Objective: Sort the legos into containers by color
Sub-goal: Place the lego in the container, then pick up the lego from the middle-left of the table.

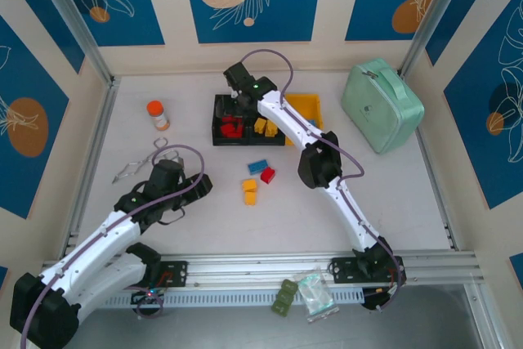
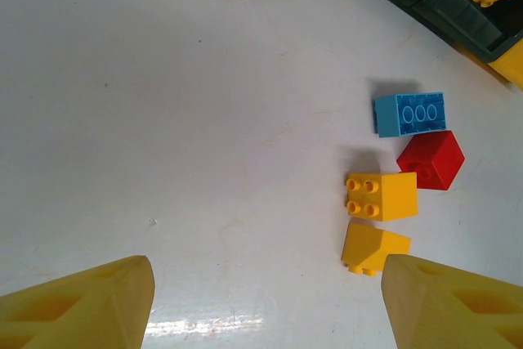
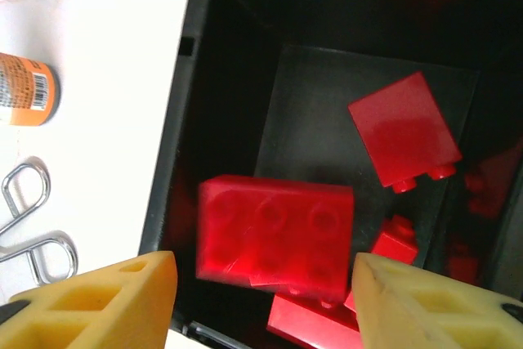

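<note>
- Legos are lying in 2 places: 4 loose ones on the white table (image 1: 229, 226) in front of the containers, the others inside the bins.
- In the loose group you are looking at a blue brick (image 2: 410, 114), a red brick (image 2: 431, 159) just beside it, and 2 yellow bricks (image 2: 381, 195) touching each other below them.
- Your left gripper (image 2: 268, 266) is hovering over bare table near that group, its jaws standing wide apart with nothing between them.
- Your right gripper (image 3: 261, 266) is hanging over the left black bin (image 3: 204, 120).
- Its jaws are standing apart. A blurred red 2-by-3 brick (image 3: 274, 239) is showing between them, with a sliver of gap on the side toward the bottle, so you are not seeing a clamp.
- More red bricks (image 3: 404, 130) are lying on that bin's floor.
- Your middle black bin (image 1: 265, 142) is holding yellow-orange bricks (image 1: 261, 127). The yellow bin (image 1: 309, 104) is sitting at the right end, partly behind the right arm (image 1: 327, 165).
- An orange-capped bottle (image 1: 158, 115) and wire loops (image 3: 33, 226) are lying left of the bins, and a mint-green case (image 1: 382, 104) is sitting well to the right.
</note>
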You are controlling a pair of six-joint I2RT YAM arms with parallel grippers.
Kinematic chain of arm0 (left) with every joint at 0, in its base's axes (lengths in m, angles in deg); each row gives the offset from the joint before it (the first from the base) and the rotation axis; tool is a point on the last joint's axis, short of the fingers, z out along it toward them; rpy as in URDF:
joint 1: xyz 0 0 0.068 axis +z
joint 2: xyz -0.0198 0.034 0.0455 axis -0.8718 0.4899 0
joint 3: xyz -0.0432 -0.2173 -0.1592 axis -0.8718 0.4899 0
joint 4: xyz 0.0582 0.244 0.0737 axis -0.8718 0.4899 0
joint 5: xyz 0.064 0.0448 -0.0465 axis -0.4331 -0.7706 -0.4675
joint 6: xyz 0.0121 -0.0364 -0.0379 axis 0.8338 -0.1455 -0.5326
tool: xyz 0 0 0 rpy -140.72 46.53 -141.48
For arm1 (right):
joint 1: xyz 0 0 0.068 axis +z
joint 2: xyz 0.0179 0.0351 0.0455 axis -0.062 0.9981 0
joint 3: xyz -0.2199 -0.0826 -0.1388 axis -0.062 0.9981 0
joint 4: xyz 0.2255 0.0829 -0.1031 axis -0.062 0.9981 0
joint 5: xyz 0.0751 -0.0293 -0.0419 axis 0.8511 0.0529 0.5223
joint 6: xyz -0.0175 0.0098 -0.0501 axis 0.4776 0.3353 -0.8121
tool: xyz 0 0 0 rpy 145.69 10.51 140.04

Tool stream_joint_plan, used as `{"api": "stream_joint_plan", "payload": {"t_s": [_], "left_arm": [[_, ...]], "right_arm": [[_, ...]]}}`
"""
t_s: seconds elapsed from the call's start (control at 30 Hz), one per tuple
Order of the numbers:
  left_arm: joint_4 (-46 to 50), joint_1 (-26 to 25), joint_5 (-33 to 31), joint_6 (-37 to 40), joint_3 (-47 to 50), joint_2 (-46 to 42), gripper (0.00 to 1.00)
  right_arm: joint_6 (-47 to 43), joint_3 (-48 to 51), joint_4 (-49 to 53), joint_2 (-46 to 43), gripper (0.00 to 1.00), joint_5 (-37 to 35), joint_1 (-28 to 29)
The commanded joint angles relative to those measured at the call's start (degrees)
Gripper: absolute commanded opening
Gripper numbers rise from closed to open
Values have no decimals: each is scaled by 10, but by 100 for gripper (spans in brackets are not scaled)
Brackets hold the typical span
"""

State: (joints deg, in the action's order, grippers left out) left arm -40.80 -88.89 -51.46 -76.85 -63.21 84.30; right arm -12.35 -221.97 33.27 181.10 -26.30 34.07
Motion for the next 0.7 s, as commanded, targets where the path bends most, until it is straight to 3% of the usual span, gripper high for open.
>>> {"api": "stream_joint_plan", "payload": {"t_s": [0.0,0.23,0.67], "left_arm": [[4,7,11,-9,9,-3,73],[-2,7,20,-8,6,8,73],[-28,1,86,13,-10,67,69]], "right_arm": [[-3,-27,9,-3,62,9,0],[-16,25,18,-78,61,-9,6],[-9,514,-163,-422,61,-6,25]]}}
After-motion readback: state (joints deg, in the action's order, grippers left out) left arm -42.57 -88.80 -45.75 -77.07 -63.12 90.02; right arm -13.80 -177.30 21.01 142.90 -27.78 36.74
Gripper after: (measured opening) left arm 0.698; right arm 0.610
